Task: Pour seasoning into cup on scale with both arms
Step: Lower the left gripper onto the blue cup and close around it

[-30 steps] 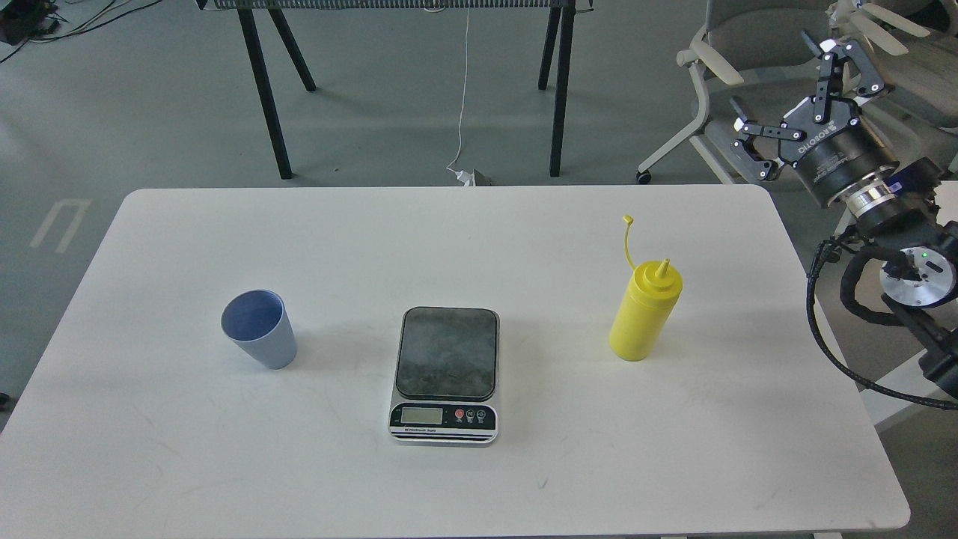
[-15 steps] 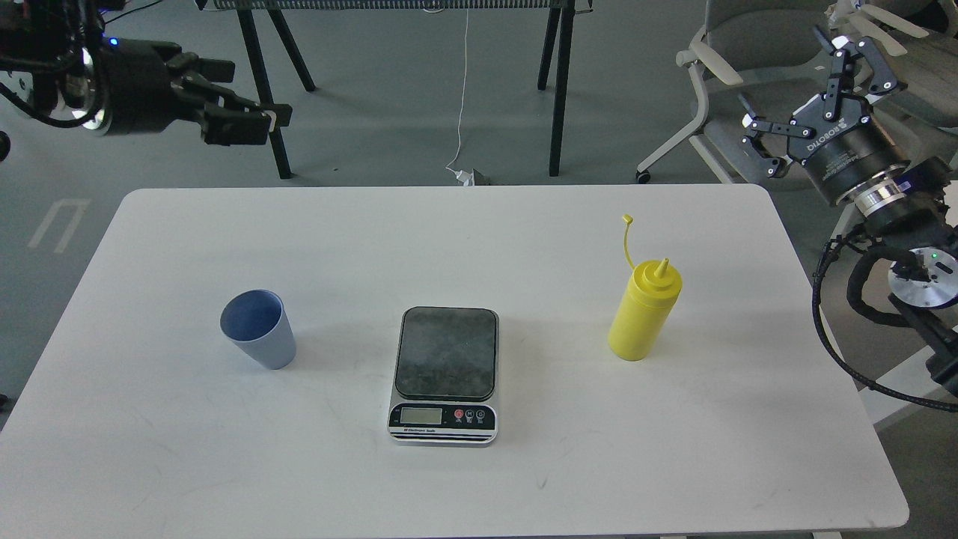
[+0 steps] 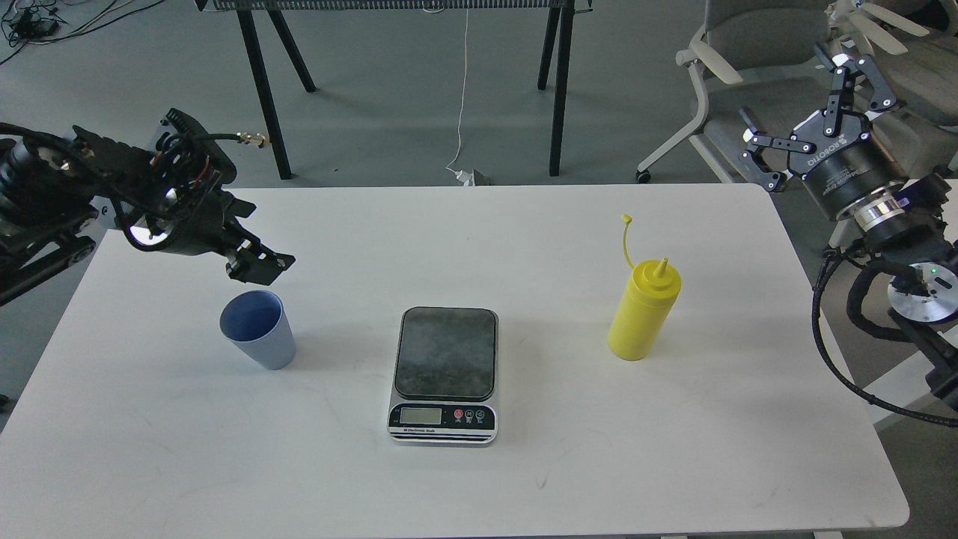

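Observation:
The light-blue cup (image 3: 258,329) stands upright on the white table (image 3: 479,232), left of the scale (image 3: 446,353). The scale's dark plate is bare. The yellow seasoning bottle (image 3: 644,314) stands upright to the right of the scale, with its cap strap sticking up. My left gripper (image 3: 260,266) hovers just above and behind the cup's rim, apart from it; its fingers are too dark to tell apart. My right gripper (image 3: 797,105) is open and empty, raised off the table's far right corner, well away from the bottle.
A grey chair (image 3: 741,67) stands behind my right gripper. Black stand legs (image 3: 262,82) and a white cable (image 3: 462,97) are on the floor beyond the table's far edge.
My left arm has swung down from the upper left to just above the cup. My right gripper has barely moved. The cup, scale and bottle have not moved.

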